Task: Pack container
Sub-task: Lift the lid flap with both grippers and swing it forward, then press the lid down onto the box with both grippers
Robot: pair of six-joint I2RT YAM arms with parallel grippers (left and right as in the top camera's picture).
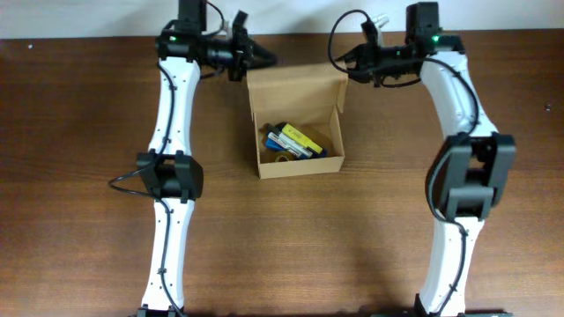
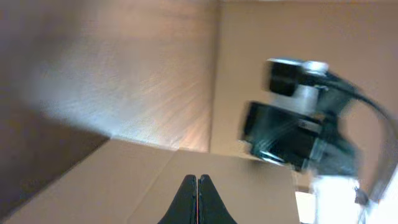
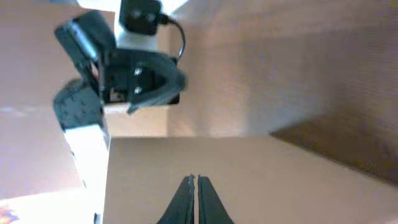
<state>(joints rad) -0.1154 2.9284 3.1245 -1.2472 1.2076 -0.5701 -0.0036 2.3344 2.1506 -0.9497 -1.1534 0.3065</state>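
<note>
The tan cardboard container stands open at mid-table, its hinged lid flap raised at the far side. Blue and yellow items lie inside. My left gripper is shut at the flap's far-left corner. My right gripper is shut at the flap's far-right corner. In the left wrist view the closed fingers sit over the flap's cardboard. In the right wrist view the closed fingers sit over the same flap. Nothing shows between either pair of jaws.
Brown wooden table all around the box. Each wrist view shows the opposite arm beyond the flap: the right arm in the left wrist view, the left arm in the right wrist view. The table's far edge is just behind both grippers.
</note>
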